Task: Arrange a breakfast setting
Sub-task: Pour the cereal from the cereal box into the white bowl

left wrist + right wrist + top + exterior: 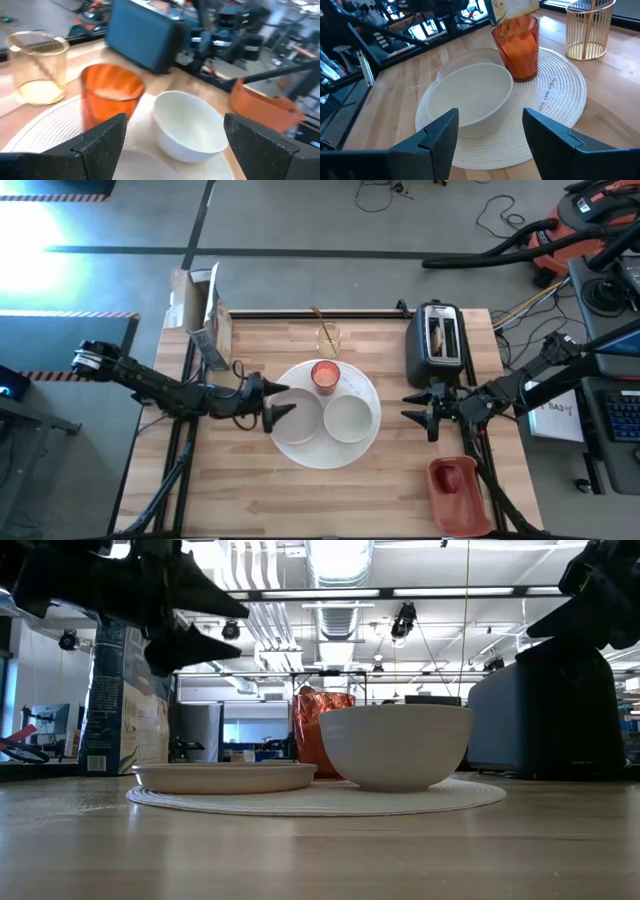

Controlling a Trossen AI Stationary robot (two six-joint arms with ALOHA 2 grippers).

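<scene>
Small white bowl (396, 745) sitting on round white woven placemat (372, 430) beside shallow white plate (225, 776), red cup (325, 375) behind; pieces grouping as setting. Left gripper (277, 402) hovering over plate, jaws wide, holding nothing. Right gripper (417, 410) waiting near black toaster (438, 340), open, empty

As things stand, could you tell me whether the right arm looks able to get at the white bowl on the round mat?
Probably yes. The right gripper hangs open just beside the mat, facing the white bowl, with nothing between them. The red cup stands off to one side.
</scene>
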